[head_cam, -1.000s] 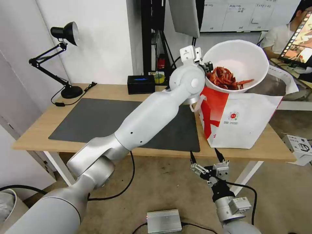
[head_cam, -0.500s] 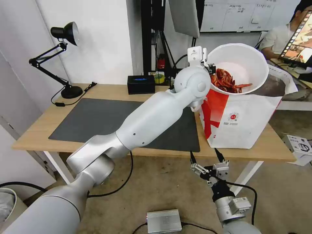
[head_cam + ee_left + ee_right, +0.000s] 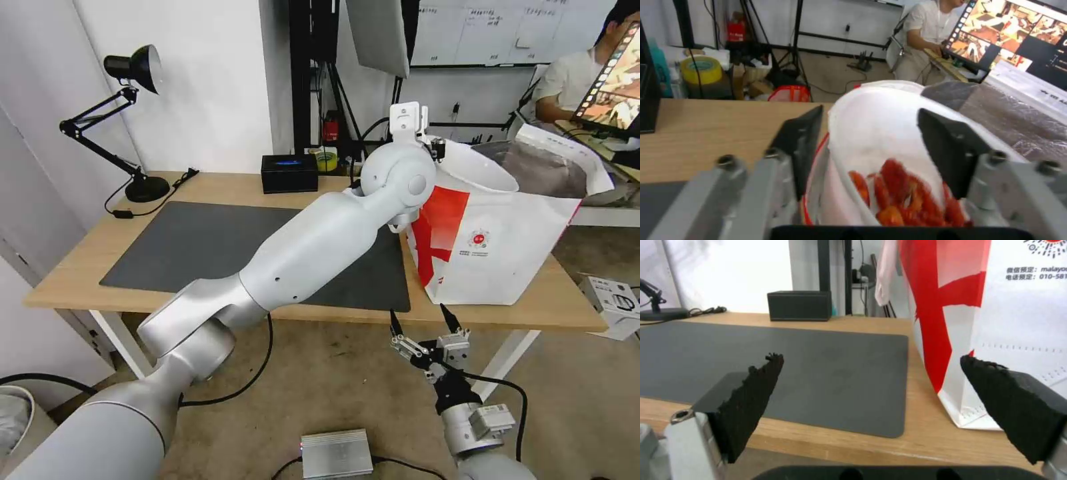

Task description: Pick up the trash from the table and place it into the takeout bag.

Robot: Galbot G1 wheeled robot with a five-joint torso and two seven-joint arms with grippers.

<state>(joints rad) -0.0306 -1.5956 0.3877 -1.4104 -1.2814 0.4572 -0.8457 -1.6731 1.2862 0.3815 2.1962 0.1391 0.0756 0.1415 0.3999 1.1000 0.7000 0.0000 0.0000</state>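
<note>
At the mouth of the takeout bag (image 3: 497,250), the left gripper (image 3: 871,146) has let go of the white bowl's rim, fingers spread either side and not clamped tight, bowl tipped and partly down inside the foil lining. No other trash lies on the surface (image 3: 220,187), so this looks like the last piece. The right gripper (image 3: 424,325) hangs open below the front edge, well apart.

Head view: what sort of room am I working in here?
Probably an office or lab workspace: a whiteboard on the back wall, a desk lamp on the table, and a computer screen nearby.
</note>
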